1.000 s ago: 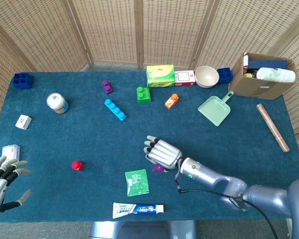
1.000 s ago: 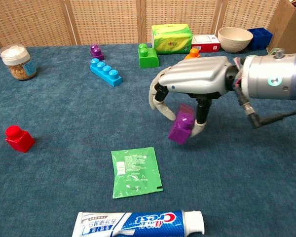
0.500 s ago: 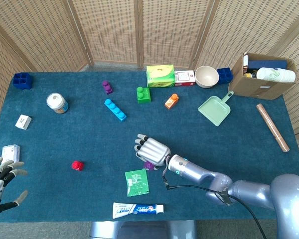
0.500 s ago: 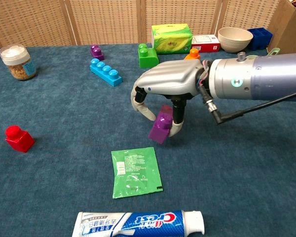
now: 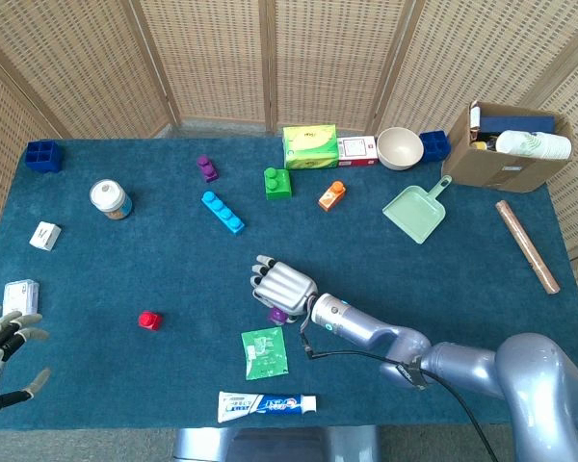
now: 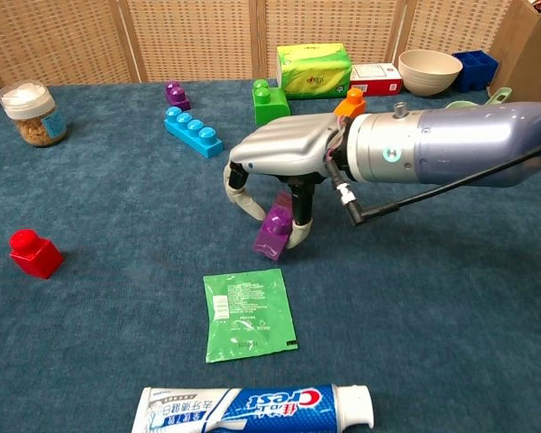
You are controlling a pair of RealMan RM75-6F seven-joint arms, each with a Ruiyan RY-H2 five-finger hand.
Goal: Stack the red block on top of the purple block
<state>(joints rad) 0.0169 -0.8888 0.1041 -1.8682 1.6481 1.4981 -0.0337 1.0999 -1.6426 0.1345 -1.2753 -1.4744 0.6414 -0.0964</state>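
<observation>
Right hand point(image 6: 275, 176) grips purple block point(image 6: 274, 231), tilted, above cloth; red block point(image 6: 33, 253) well left. Left hand point(image 5: 0, 351) spread, holding nothing.

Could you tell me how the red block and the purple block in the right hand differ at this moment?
The red block sits upright on the table with nothing touching it; the purple block is pinched in the right hand and tilted. The red block lies far to the robot's left; the purple block is near the middle, just above the green packet. The red block is small with a single stud; the purple block is longer.
</observation>
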